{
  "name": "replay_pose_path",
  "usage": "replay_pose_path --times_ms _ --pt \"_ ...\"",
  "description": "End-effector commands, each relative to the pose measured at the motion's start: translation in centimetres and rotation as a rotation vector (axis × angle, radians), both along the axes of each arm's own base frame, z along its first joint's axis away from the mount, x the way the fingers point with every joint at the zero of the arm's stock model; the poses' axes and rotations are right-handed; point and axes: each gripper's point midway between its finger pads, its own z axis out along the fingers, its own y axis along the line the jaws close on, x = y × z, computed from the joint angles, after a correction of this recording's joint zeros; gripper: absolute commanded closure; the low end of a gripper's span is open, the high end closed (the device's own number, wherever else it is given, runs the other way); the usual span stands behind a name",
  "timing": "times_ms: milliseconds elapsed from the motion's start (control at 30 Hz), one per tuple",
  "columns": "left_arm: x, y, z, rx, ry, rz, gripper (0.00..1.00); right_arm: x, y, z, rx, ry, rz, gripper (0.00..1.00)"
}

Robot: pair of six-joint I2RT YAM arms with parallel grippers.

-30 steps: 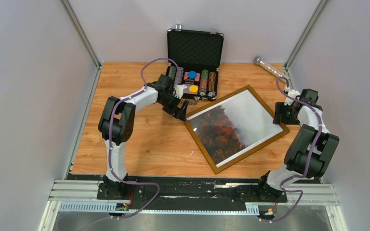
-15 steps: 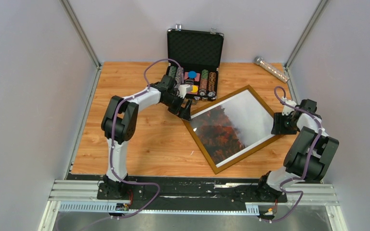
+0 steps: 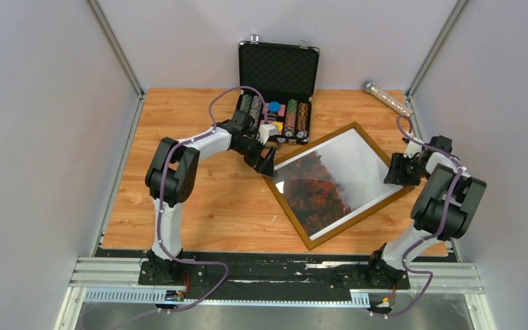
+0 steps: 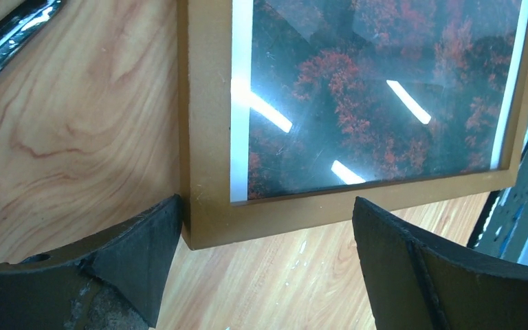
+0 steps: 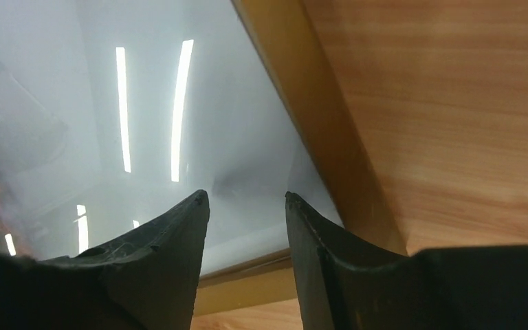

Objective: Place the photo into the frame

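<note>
The light-brown wooden frame (image 3: pixel 365 135) lies flat and turned diagonally on the table, with the photo (image 3: pixel 320 189) of red trees and pale fog behind its pane. My left gripper (image 3: pixel 268 163) stands wide open at the frame's left corner. In the left wrist view the frame (image 4: pixel 206 137) and the photo (image 4: pixel 385 103) fill the top, and my left gripper (image 4: pixel 267 203) has its left finger (image 4: pixel 144 247) against that corner. My right gripper (image 3: pixel 393 172) hovers at the frame's right corner. Its jaws (image 5: pixel 246 195) are partly open over the pane, above the frame's rail (image 5: pixel 316 117), holding nothing.
An open black poker-chip case (image 3: pixel 278 69) with rows of chips stands just behind the left gripper; its edge (image 4: pixel 7 27) shows in the left wrist view. A clear tube (image 3: pixel 387 98) lies at the back right. Grey walls close in both sides.
My left gripper has slid right, up to the frame's left corner. My right gripper has moved nearer along the frame's right corner and its jaws have narrowed a little.
</note>
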Motion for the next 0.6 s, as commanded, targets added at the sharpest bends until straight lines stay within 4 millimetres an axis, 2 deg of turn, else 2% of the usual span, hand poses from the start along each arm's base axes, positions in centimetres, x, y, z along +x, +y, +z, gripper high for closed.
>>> replay_pose_path --times_ms 0,133,333,567 --pt "-6.2 -1.1 -0.6 -0.017 0.103 -0.162 0.00 0.5 0.7 -2.5 0.108 0.083 -0.058 0.51" --pt "-8.1 -1.3 -0.6 -0.021 0.094 -0.229 0.00 2.0 0.7 -3.2 0.166 0.093 -0.082 0.51" --pt "-10.0 -1.6 -1.0 -0.011 0.092 -0.293 0.00 4.7 0.6 -3.1 0.240 0.075 -0.103 0.51" --pt "-11.2 -1.6 -1.4 -0.009 0.108 -0.323 0.00 7.9 0.3 -1.2 0.302 0.021 -0.088 0.51"
